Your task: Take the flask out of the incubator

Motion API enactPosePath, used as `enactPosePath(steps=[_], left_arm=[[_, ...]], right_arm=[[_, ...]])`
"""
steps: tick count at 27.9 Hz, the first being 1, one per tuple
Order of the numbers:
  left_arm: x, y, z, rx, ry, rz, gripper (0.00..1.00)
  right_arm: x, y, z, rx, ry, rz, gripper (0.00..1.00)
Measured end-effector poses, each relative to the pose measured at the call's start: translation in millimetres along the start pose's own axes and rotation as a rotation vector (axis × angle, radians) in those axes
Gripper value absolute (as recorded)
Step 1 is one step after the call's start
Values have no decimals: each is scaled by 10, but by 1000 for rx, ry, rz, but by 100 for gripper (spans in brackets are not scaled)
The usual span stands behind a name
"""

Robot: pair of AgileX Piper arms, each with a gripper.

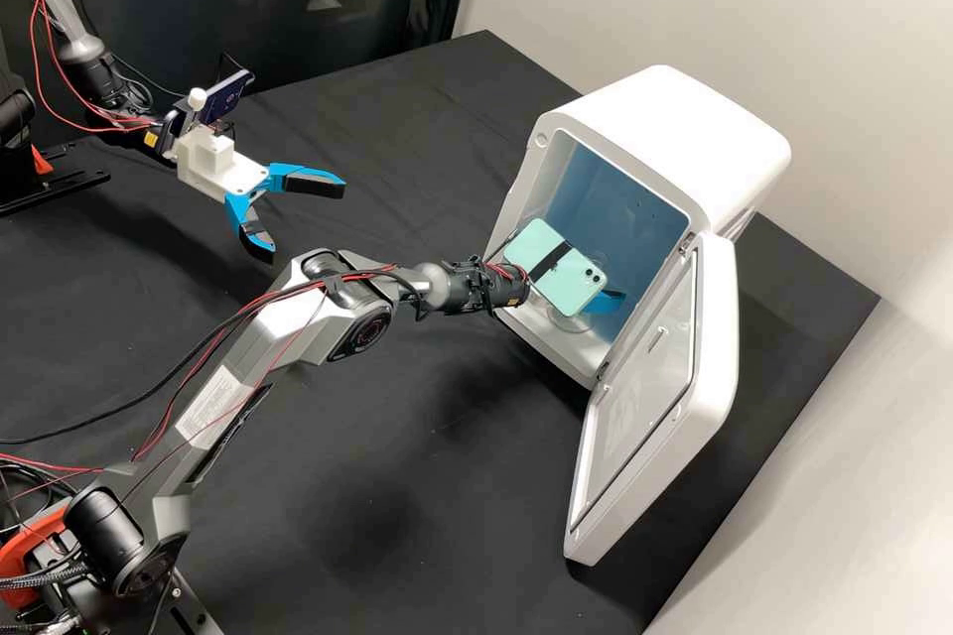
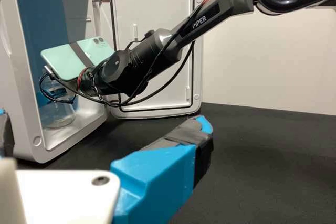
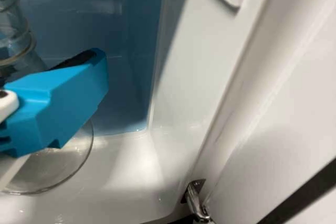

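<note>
— What does the flask (image 3: 58, 169) look like?

— Clear glass. It has a ribbed neck at the top and widens downward to a broad, round, flat base. It stands upright.

— Where is it?

— Inside the incubator (image 1: 685, 139), on the white floor of the blue-backed chamber. The incubator is a white box that sits by the tabletop's (image 1: 397, 476) right edge. Its door (image 1: 655, 387) is swung fully open toward the near side.

— And the counts?

— One flask, one incubator with one door, and two grippers. I also see one mint-green phone (image 1: 556, 268), strapped on the wrist of the arm that goes into the chamber.

— Which gripper is in there?

— The right gripper (image 1: 608, 299). It is inside the chamber, right up against the flask and low beside its neck. I cannot tell whether its jaws are spread or closed on the glass, because the phone covers them from above and the wrist view cuts them off.

— And the other one?

— The left gripper (image 1: 303, 218) hangs above the tabletop toward the far left corner, well apart from the incubator. Its jaws are spread wide and hold nothing.
</note>
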Motion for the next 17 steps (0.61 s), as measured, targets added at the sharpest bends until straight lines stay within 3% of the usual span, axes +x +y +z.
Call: enactPosePath(steps=[2, 7, 8, 12, 15, 17], left_arm=[[0, 0, 0, 0, 0, 0, 100], [0, 0, 0, 0, 0, 0, 100], [0, 0, 0, 0, 0, 0, 100], [0, 0, 0, 0, 0, 0, 100], [-3, 3, -13, 1, 3, 0, 100], [-8, 9, -35, 1, 12, 3, 100]], right_arm=[[-44, -32, 41, -12, 13, 10, 0], [-263, -9, 199, 18, 39, 10, 0], [-323, 18, 222, 36, 49, 14, 0], [-610, 32, 446, 64, 65, 1, 0], [-849, 66, 620, 101, 80, 11, 0], [-982, 68, 719, 106, 85, 8, 0]])
